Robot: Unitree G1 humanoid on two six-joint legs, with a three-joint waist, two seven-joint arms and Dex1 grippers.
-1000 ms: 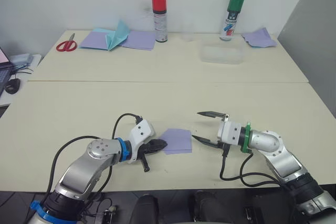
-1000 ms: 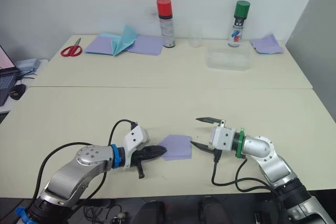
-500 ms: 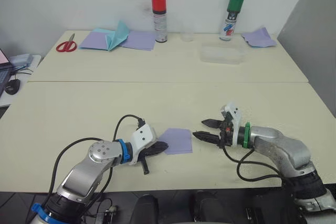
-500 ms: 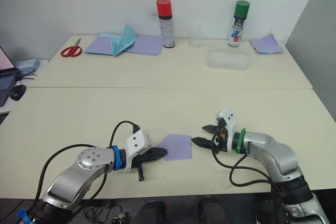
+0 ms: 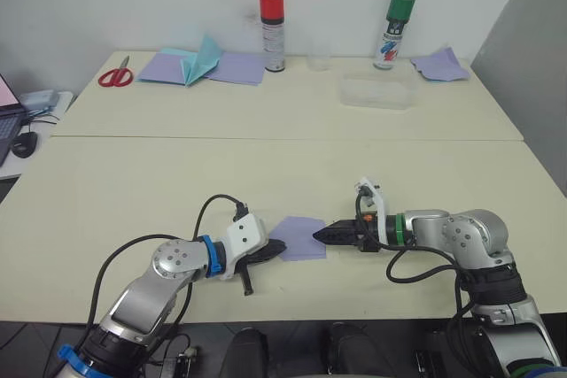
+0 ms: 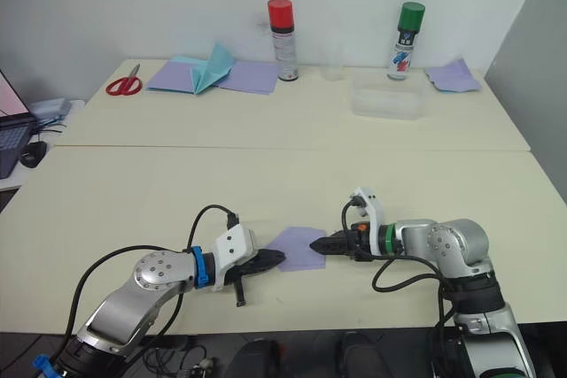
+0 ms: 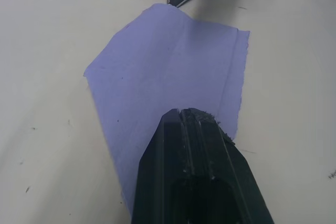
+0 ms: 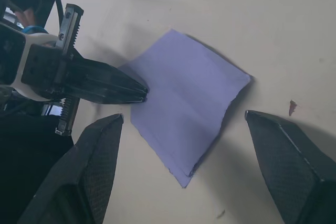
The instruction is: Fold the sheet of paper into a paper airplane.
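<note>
With the left gripper (image 5: 271, 253) pinched flat on the creased lavender-purple sheet of paper (image 5: 299, 238), the wide-spread right gripper (image 5: 322, 235) risks crumpling its edge.

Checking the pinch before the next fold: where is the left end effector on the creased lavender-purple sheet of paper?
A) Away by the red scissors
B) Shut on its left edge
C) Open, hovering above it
B: the left end effector has its fingers closed together on the creased lavender-purple sheet of paper, at its left edge.
</note>
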